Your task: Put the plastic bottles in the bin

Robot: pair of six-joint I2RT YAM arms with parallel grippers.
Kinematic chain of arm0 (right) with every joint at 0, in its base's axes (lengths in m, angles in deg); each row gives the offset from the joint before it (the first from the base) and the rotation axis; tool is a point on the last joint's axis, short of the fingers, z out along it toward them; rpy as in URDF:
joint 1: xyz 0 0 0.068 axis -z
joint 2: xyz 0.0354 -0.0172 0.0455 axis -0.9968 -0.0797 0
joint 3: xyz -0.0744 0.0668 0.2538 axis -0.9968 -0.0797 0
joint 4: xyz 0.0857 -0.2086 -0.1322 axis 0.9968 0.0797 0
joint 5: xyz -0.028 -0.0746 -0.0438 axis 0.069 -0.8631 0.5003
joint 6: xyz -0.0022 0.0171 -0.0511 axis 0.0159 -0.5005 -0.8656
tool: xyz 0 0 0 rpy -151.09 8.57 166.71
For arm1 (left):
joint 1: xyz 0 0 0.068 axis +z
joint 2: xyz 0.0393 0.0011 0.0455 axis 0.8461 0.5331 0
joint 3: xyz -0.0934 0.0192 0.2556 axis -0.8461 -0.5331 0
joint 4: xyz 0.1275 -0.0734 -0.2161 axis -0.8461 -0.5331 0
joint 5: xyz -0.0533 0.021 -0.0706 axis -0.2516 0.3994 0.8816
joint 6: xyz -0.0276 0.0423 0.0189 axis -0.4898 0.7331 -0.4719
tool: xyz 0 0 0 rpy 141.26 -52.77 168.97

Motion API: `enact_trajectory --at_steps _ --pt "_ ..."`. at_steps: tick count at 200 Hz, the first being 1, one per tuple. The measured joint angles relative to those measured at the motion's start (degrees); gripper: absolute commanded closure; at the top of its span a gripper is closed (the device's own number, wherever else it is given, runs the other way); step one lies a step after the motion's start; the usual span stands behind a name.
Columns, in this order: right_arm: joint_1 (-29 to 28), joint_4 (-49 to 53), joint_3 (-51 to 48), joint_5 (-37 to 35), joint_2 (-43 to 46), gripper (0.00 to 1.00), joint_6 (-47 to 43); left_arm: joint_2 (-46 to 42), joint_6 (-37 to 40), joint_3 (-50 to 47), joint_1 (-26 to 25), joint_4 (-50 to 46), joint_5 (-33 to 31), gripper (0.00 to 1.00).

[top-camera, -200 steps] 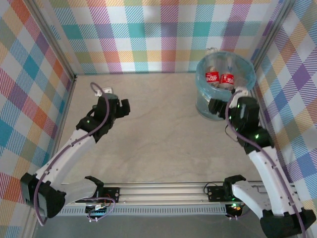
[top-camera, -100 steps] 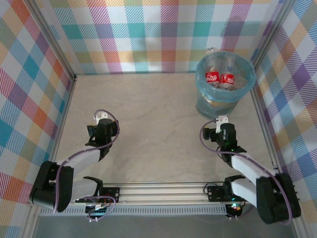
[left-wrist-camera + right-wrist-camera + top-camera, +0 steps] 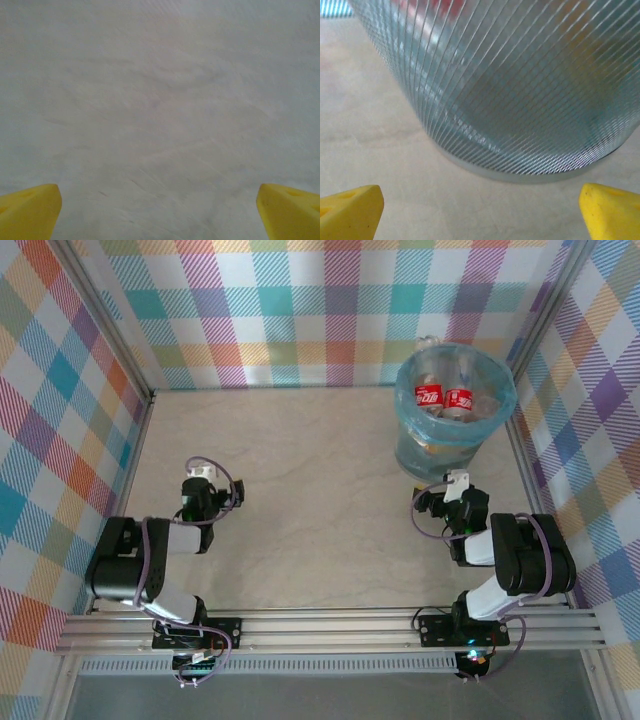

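Note:
The bin (image 3: 408,445) stands at the far right of the table, its light-blue liner over the rim. Inside lie plastic bottles, two with red labels (image 3: 429,396) (image 3: 459,398) on top, and orange shows beneath them. My left gripper (image 3: 196,502) is folded back low at the near left; its yellow fingertips (image 3: 30,212) stand wide apart over bare table, open and empty (image 3: 160,212). My right gripper (image 3: 441,502) sits low just in front of the bin, open and empty (image 3: 480,210), facing the bin's ribbed wall (image 3: 520,100).
Checked walls enclose the table on three sides. The metal rail (image 3: 330,625) with both arm bases runs along the near edge. The beige tabletop (image 3: 320,490) lies between the two arms.
Both arms have drawn back toward the near edge and folded down. The right gripper came away from the bin's rim to the table in front of it.

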Motion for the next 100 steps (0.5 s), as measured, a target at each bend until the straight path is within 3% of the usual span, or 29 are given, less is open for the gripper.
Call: enact_trajectory --at_steps 33,100 --pt "-0.81 5.79 6.21 -6.16 0.24 0.0 2.29 0.83 -0.24 1.68 -0.04 0.13 0.31 0.0" --pt "-1.88 11.58 9.51 -7.15 0.26 0.0 2.23 0.83 -0.24 2.23 -0.11 0.24 -0.02 0.0"
